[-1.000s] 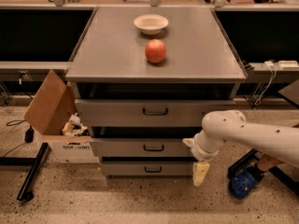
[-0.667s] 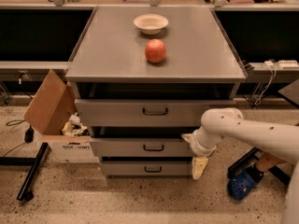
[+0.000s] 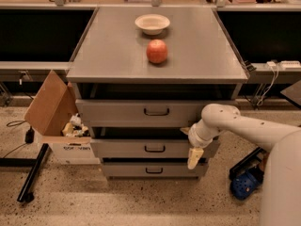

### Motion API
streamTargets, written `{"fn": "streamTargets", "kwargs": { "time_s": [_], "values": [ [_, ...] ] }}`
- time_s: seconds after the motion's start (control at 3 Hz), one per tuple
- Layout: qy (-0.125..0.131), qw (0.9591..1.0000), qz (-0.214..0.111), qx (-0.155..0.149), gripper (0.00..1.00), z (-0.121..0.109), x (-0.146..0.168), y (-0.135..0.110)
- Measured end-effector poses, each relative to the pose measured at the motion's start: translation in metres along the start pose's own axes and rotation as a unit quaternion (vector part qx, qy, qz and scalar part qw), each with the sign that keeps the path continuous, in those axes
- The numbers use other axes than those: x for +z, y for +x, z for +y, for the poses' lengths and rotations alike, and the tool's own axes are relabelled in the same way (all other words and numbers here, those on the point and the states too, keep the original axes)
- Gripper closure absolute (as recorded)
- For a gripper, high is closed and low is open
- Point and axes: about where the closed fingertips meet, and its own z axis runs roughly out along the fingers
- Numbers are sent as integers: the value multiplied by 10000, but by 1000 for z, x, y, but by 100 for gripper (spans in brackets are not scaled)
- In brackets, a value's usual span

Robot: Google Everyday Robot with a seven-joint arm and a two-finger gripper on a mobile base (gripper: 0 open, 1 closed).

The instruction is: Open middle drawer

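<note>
The middle drawer [image 3: 141, 148] is a wide gray front with a small black bar handle [image 3: 154, 149] at its centre. It sits between the taller upper drawer [image 3: 122, 112] and the lower drawer [image 3: 127, 169]. My gripper [image 3: 193, 150] is on the end of a white arm reaching in from the right. It hangs in front of the middle drawer's right end, to the right of the handle and apart from it. A yellowish part of the gripper points down over the lower drawer's right end.
A red apple [image 3: 157, 51] and a white bowl [image 3: 152, 23] sit on the cabinet top [image 3: 108, 55]. An open cardboard box [image 3: 56, 121] stands on the floor to the left. A blue shoe [image 3: 245, 186] lies at the right. A black bar [image 3: 33, 173] lies on the floor at the left.
My gripper has moved down and a little left, closer to the right end of the middle drawer's front. The drawers look unchanged.
</note>
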Motion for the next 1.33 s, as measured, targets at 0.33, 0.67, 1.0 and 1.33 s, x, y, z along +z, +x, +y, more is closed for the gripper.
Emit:
{"fn": "streamTargets", "kwargs": {
  "time_s": [0.33,0.67,1.0,1.33],
  "values": [
    [107,9995,-95,265,0,-13,19,5],
    [116,9994,-118,292,0,-12,21,5],
    [103,9975,-382,580,0,-11,50,9],
    [-9,9955,-541,780,0,-10,74,13]
  ]
}}
